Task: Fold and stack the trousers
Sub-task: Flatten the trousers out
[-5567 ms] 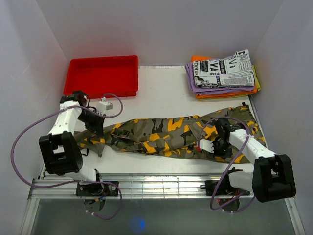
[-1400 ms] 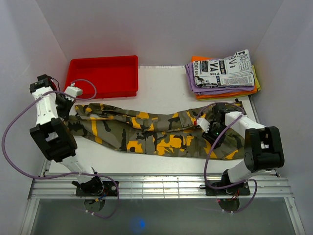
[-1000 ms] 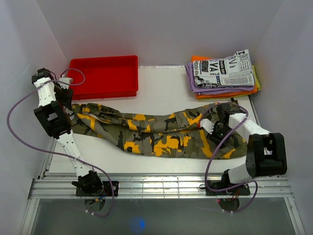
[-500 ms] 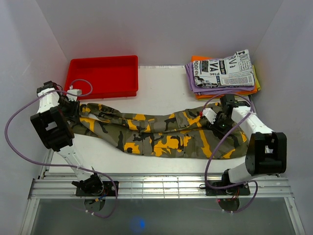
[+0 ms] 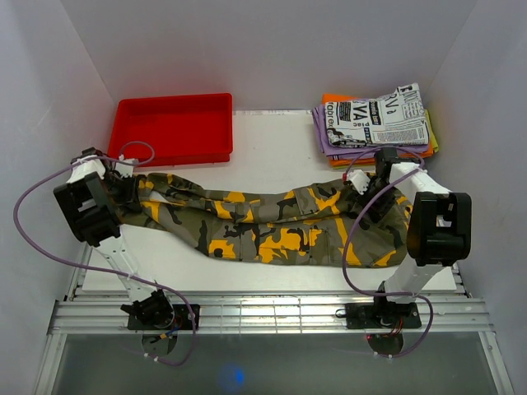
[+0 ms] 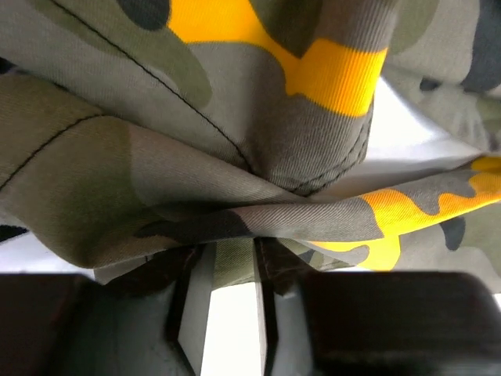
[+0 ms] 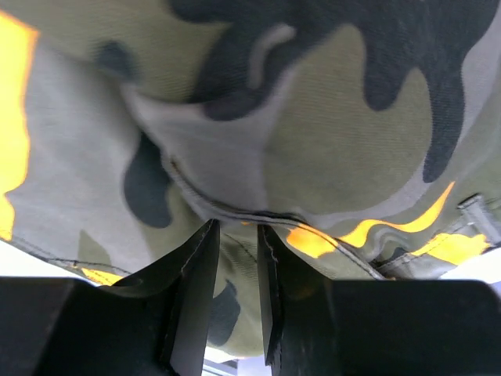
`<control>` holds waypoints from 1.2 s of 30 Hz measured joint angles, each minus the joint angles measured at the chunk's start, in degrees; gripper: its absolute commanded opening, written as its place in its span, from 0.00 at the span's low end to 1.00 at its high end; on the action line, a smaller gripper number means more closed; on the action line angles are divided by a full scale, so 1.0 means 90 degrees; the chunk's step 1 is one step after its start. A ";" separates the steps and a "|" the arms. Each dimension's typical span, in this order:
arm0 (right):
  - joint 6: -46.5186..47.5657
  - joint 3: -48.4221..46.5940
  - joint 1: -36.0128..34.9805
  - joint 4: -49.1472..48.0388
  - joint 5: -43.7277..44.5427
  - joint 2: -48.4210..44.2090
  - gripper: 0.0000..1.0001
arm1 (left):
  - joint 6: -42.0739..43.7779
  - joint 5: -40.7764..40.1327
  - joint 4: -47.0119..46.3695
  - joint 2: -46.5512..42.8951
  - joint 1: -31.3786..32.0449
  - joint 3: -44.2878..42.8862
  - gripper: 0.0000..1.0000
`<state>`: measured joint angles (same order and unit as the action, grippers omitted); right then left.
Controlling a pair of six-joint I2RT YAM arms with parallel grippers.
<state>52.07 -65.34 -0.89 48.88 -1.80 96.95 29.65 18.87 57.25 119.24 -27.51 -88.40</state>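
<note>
On the white desk [image 5: 272,156] between pale walls [image 5: 272,49], left pincer [image 6: 225,254] and right pincer [image 7: 236,235] were each part open at the trousers [image 5: 272,222]; the newsprint garment [image 5: 379,119] had lettering too small to read.

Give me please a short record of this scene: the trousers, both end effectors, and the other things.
trousers: stretched left to right on the table, rumpled
left end effector: part open at the trousers, left end
right end effector: part open at the trousers, right end
red tray: far left
folded stack: far right corner
</note>
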 measured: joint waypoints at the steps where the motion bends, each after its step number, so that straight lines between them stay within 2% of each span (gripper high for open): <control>1: -0.0032 -0.0005 0.0051 -0.0017 0.0017 0.0075 0.32 | 0.0078 -0.0041 0.0073 0.0000 -0.0022 0.0000 0.34; 5: -0.0080 0.0000 0.0316 -0.0032 0.0236 0.0168 0.32 | 0.0636 -0.0389 0.0712 -0.0005 -0.0304 0.0053 0.34; 12: 0.0012 0.0403 0.0471 -0.0182 0.0357 0.0049 0.32 | 0.1979 -0.1911 0.1695 -0.0153 -0.1603 0.0636 0.40; 18: 0.0619 0.1047 0.0474 0.0160 0.0355 -0.0901 0.28 | 0.3024 -0.2477 0.2072 -0.0248 -0.2016 0.0602 0.48; 23: 0.1005 0.1234 0.0478 0.0690 0.0233 -0.1928 0.32 | 0.3946 -0.1919 0.2125 -0.0758 -0.1926 -0.0041 0.55; 27: 0.0967 0.0396 0.0478 0.1144 -0.0347 -0.1843 0.40 | 0.4269 -0.1265 0.2108 -0.1649 -0.1435 -0.0075 0.56; 29: 0.0882 -0.0345 0.0476 0.1256 -0.0697 -0.1547 0.48 | 0.4204 -0.0869 0.2137 -0.1906 -0.1044 -0.0100 0.59; 32: 0.0712 -0.1396 0.0401 0.1175 -0.1112 -0.1049 0.54 | 0.3776 0.0019 0.2008 -0.1853 -0.0505 -0.0408 0.64; 36: 0.0498 -0.2217 0.0068 0.0993 -0.1338 -0.0381 0.59 | 0.2888 0.0738 0.1591 -0.1273 -0.0350 -0.1209 0.67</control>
<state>56.55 -85.30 -0.27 57.82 -13.85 93.51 55.64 25.52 71.57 107.79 -30.65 -99.29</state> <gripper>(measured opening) 0.575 0.666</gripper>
